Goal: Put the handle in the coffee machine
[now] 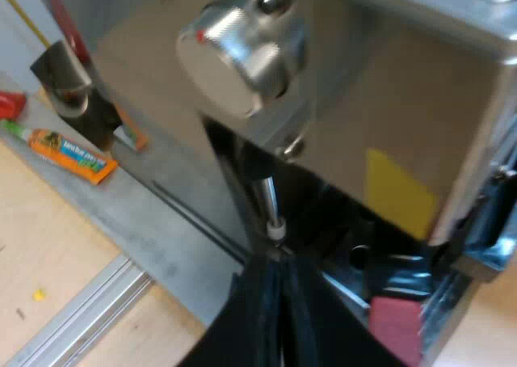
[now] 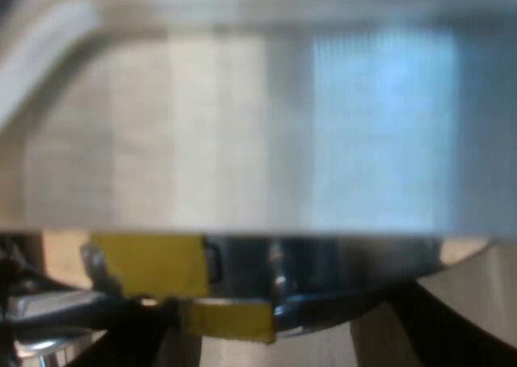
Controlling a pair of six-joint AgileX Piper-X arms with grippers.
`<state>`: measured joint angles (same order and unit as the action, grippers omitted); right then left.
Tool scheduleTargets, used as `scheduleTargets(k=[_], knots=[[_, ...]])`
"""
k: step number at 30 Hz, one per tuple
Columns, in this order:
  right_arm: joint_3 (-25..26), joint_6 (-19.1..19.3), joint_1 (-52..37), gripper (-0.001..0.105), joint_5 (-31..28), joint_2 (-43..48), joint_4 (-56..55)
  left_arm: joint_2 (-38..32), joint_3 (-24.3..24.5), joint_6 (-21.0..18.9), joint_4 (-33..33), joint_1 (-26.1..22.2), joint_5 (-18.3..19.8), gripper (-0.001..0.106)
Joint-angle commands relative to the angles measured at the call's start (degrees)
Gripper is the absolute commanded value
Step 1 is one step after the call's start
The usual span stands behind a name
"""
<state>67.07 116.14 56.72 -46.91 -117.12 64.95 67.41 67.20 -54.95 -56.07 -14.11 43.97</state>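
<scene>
The espresso machine (image 1: 388, 116) is close by, its shiny side panel carrying a round metal knob (image 1: 238, 56) and a thin steam wand (image 1: 271, 205). My left gripper (image 1: 279, 290) is shut with nothing in it, its tips just under the wand's end. A red end (image 1: 396, 326), like that of the holder's handle, shows low at the machine's front among dark shiny parts. My right gripper (image 2: 275, 343) is very close under the machine's brushed metal front (image 2: 258, 132). Yellow patches (image 2: 149, 263) sit in the dark gap below that panel.
An orange glue tube (image 1: 73, 153) and a shiny metal cup lie on the grey mat (image 1: 161, 229) beside the machine. An aluminium rail (image 1: 81, 314) runs across the wooden tabletop (image 1: 40, 238).
</scene>
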Motion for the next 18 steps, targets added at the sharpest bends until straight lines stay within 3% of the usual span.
scheduleTargets(k=[1, 18], knots=[[1.85, -0.21, -0.50, 0.044, -0.83, 4.08, 6.81, 0.77, 0.27, -0.63, 1.14, 0.08, -2.20, 0.000], [1.85, -0.22, -0.50, 0.044, -0.83, 4.47, 6.81, 9.23, 0.27, -0.06, -0.74, 2.20, -5.62, 0.000]])
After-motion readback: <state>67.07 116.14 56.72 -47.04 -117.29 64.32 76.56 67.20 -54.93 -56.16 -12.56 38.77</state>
